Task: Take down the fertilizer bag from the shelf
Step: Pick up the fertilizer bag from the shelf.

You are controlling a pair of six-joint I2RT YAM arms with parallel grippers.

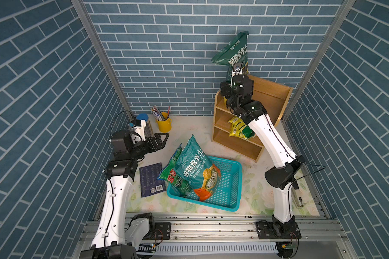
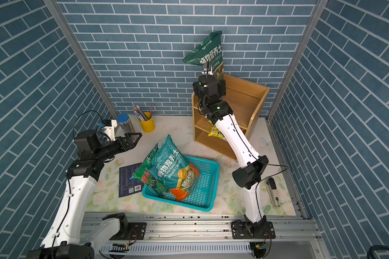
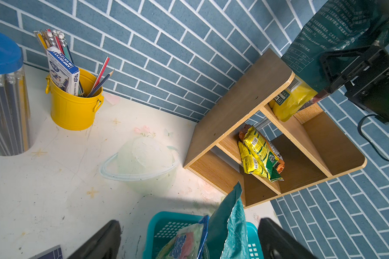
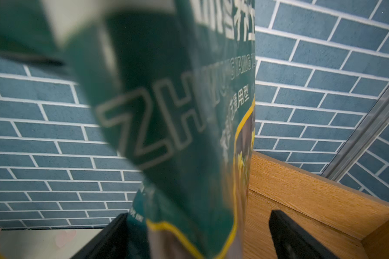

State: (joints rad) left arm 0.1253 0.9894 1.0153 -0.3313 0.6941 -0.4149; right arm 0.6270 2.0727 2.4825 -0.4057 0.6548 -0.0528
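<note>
Top views both show the shelf (image 1: 276,98) at the counter's (image 1: 189,130) far right, the fertilizer bag (image 1: 234,51) upright on its top tier, long axis vertical. Right claw (image 4: 197,216) straddles the bag's base, jaws wide, not clamped. Left claw (image 1: 163,139), also wide, sits well apart.

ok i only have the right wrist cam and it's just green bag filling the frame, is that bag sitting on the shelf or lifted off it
observer: sitting. In the left wrist view the dark green bag has its yellow bottom end in the top tier of the shelf.
operator: anything else on that shelf
observer: yellow packets on the middle tier.
operator: and the left gripper
observer: the left gripper is open and empty, near the yellow pencil bucket, across the table from the shelf.
</note>
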